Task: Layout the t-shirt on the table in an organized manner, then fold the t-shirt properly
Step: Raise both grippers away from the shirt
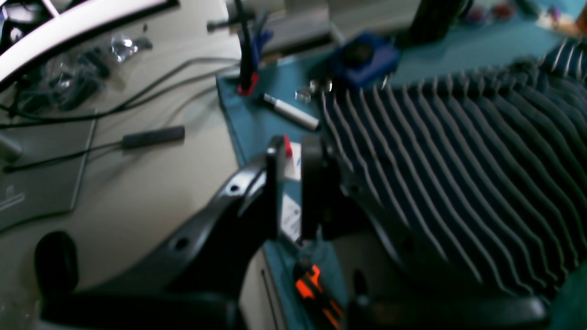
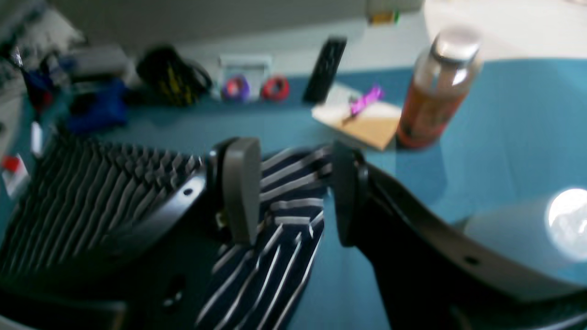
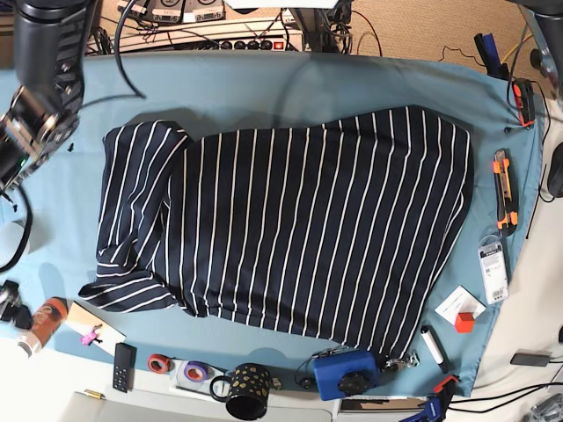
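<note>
The t-shirt (image 3: 299, 229), dark navy with thin white stripes, lies spread across the teal table (image 3: 290, 83), one sleeve folded in at the left. In the right wrist view my right gripper (image 2: 293, 197) hangs open above a striped sleeve (image 2: 270, 256), touching nothing. My left gripper (image 1: 292, 183) sits over the table's edge beside the shirt's hem (image 1: 458, 160). Its fingers (image 1: 275, 183) stand a narrow gap apart with nothing between them. In the base view the right arm (image 3: 40, 79) is at the top left.
An orange box cutter (image 1: 316, 288), a white marker (image 1: 293, 112) and a blue box (image 1: 362, 57) line the table edge near my left gripper. A bottle (image 2: 435, 87), a remote (image 2: 325, 68) and tape rolls (image 2: 275, 88) stand past the sleeve. A mug (image 3: 246, 391) stands at the front edge.
</note>
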`<state>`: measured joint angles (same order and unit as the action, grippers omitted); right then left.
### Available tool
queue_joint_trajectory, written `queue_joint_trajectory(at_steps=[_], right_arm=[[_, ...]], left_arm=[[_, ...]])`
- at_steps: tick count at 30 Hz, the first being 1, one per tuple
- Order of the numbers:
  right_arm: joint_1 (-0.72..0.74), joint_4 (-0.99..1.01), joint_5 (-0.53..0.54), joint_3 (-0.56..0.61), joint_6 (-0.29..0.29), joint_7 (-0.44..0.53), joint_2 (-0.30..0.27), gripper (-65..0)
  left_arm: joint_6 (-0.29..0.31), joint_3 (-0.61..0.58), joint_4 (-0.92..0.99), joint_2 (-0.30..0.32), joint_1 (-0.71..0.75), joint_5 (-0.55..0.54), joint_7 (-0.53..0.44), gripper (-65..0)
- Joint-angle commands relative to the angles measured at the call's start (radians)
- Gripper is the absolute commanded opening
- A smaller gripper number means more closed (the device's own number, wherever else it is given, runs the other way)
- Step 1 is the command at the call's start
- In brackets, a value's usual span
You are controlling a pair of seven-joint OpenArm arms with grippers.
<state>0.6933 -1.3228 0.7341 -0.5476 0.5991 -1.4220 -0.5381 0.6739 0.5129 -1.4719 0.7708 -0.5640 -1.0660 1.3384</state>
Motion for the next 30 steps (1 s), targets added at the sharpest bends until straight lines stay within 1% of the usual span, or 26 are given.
queue_joint_trajectory(at_steps=[1,4,6,9,11,13,15,18,22,26,29,30], right_arm=[[-0.006,-0.04,0.018,-0.005,0.002,0.026,-0.021,-39.5],[-0.133,-0.119,0.018,-0.007,-0.005,0.026,-0.021,-39.5],[-0.219,-0.167,0.018,-0.012,-0.005,0.026,-0.019,-39.5],[-0.34,-0.218,0.036,-0.039,-0.005,0.026,-0.018,-39.5],[-0.407,-0.253,0.051,-0.08,-0.005,0.026,-0.008,-39.5],[-0.469,-0.3,0.076,-0.148,-0.005,0.026,0.013,-39.5],[-0.523,-0.355,0.101,-0.226,-0.005,0.026,0.042,-39.5],[-0.602,-0.438,0.138,-0.329,0.012,0.026,0.082,-39.5],[-0.719,-0.528,0.16,-0.415,0.014,0.026,0.114,-39.5],[-0.826,-0.57,0.203,-0.475,0.014,0.026,0.134,-39.5],[-0.884,-0.571,0.219,-0.519,0.019,0.026,0.148,-39.5],[-0.897,-0.571,0.22,-0.532,0.034,0.026,0.157,-39.5]], left_arm=[[-0.004,0.011,-0.033,0.025,-0.003,-0.013,-0.023,-59.0],[-0.005,0.016,-0.085,0.025,0.077,0.015,-0.031,-59.0],[-0.025,0.016,-0.116,0.024,0.137,0.017,-0.031,-59.0],[-0.027,0.016,-0.153,0.024,0.217,0.022,-0.031,-59.0],[-0.027,0.016,-0.176,0.023,0.266,0.032,-0.031,-59.0],[-0.031,0.016,-0.206,0.016,0.313,0.048,-0.032,-59.0],[-0.061,0.016,-0.245,-0.002,0.357,0.089,-0.055,-59.0],[-0.099,0.016,-0.316,-0.049,0.431,0.179,-0.093,-59.0],[-0.145,0.026,-0.4,-0.137,0.536,0.27,-0.132,-59.0],[-0.154,0.1,-0.476,-0.244,0.65,0.281,-0.135,-59.0],[-0.154,0.208,-0.536,-0.318,0.744,0.278,-0.135,-59.0],[-0.154,0.25,-0.554,-0.335,0.772,0.27,-0.135,-59.0]])
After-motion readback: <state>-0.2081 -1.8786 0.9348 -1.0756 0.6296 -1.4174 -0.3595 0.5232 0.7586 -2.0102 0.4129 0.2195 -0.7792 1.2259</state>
